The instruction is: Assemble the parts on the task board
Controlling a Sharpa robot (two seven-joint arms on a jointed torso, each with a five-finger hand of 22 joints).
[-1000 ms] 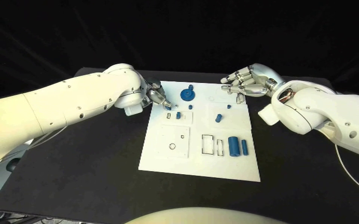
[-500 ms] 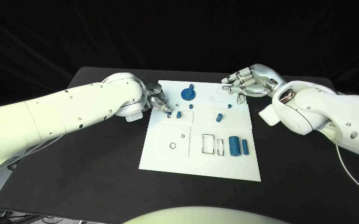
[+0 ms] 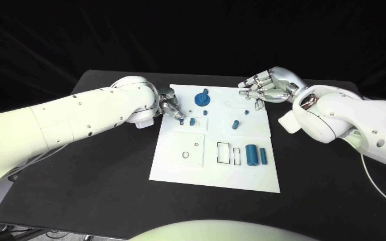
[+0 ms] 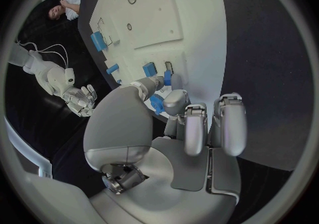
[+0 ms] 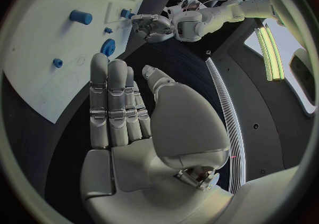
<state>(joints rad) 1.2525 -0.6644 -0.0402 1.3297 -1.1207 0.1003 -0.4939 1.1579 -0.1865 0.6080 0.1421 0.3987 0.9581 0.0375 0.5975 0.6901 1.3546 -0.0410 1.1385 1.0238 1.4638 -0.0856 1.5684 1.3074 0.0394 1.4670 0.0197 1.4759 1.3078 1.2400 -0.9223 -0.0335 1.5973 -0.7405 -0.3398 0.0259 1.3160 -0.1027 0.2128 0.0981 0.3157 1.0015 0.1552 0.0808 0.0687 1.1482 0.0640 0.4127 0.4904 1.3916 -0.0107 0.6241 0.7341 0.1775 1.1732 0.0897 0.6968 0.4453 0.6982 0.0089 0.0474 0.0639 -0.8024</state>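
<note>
Silver fingers of the left hand reach onto the left edge of the white task board. Its fingertips pinch a small blue part just above the board. One more small blue part sits right beside those fingertips, next to a little slot outline.

The right hand hangs over the far right corner of the board. Its fingers are straight and side by side, and it holds nothing.

Counted from the head view, the board has one round blue gear near the far edge, one small blue peg below it, and one slanted blue peg in the middle. Two long blue bars lie side by side near the right edge. Beside them are two black rectangle outlines, and one small ring sits to the left.

No writing can be read on the board. The board lies flat in the middle of the black tabletop.
</note>
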